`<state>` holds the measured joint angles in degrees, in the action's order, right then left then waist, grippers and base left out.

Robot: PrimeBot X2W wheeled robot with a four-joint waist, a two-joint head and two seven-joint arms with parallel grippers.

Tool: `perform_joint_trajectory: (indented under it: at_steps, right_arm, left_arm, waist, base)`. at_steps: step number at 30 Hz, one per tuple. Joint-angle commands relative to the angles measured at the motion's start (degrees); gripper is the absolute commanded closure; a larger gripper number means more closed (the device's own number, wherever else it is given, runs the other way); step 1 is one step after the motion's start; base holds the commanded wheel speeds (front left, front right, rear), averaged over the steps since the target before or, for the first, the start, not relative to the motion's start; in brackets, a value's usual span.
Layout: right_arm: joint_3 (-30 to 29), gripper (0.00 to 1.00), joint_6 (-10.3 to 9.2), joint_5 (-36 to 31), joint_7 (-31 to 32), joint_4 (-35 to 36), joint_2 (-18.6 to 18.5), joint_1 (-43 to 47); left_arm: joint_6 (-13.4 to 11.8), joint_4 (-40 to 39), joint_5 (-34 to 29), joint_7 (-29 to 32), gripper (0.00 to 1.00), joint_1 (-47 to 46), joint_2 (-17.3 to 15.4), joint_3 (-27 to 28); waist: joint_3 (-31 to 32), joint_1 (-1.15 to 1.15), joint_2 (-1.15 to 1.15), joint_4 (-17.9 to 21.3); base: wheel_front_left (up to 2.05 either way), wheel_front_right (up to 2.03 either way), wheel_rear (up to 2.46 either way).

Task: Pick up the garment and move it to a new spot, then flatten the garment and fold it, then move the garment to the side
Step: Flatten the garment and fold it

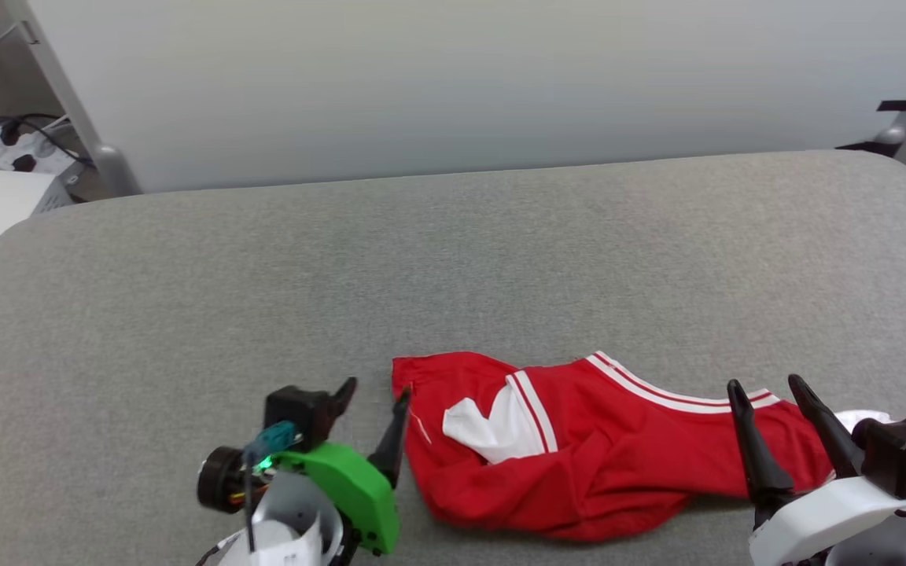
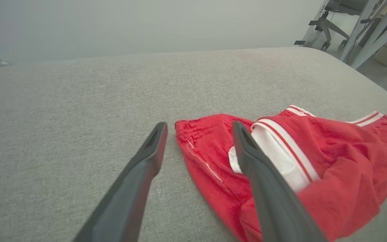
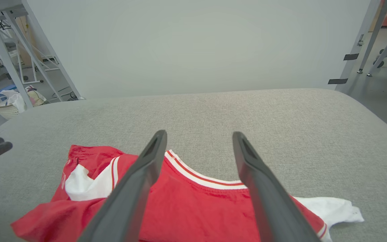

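Two grippers stand with their fingers spread wide, and neither has hold of anything. The garment lies crumpled on the grey padded surface, from the lower centre to the lower right of the head view, with a white patch showing in a fold near its left end and a striped trim band running along its upper edge.

At the lower left of the head view, the left gripper sits at the garment's left end. In the left wrist view the left gripper straddles that end's edge: one finger lies over bare grey cloth, the other over the red fabric beside the white patch. Neither finger touches the fabric.

At the lower right of the head view, the right gripper stands over the garment's right part. In the right wrist view the right gripper has both fingers across the red cloth, tips reaching past the striped band, with a white sleeve lying at the lower right.
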<state>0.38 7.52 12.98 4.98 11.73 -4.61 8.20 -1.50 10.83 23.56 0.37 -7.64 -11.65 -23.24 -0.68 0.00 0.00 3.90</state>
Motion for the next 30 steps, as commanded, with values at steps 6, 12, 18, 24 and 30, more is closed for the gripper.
perform_joint_trajectory:
  at_steps: [6,12,18,24,30]
  right_arm:
    - [1.6,0.00,-0.03,0.0,1.0,2.7,-0.8,0.3]
    - [2.7,0.00,-0.03,1.4,1.1,2.2,-0.5,-0.7]
    - [2.7,0.00,-0.03,3.0,-0.1,0.4,-0.1,-1.9]
    - [2.0,0.00,-0.03,3.3,-0.9,-0.4,0.3,-2.4]
    - [0.2,0.00,-0.03,3.4,-0.7,-0.5,0.8,-1.9]
  left_arm:
    - [5.0,2.0,0.5,10.9,0.00,-6.6,-0.9,-5.4]
    - [7.6,5.5,1.0,20.0,0.00,-12.6,-1.9,-9.7]
    - [8.8,10.5,2.9,26.9,0.00,-17.2,-3.9,-14.7]
    - [9.0,9.7,4.4,25.7,1.00,-19.5,-5.5,-18.2]
    - [8.3,6.5,4.0,21.9,1.00,-20.5,-8.0,-17.6]
  waist:
    - [-2.5,0.00,0.00,4.0]
    - [-5.1,0.00,0.00,6.2]
    - [-7.7,0.00,0.00,8.0]
    - [-8.4,0.00,0.00,7.6]
    - [-7.3,0.00,0.00,5.1]
  base:
    - [0.00,0.00,0.00]
    - [0.00,0.00,0.00]
    - [0.00,0.00,0.00]
    - [0.00,0.00,0.00]
    - [0.00,0.00,0.00]
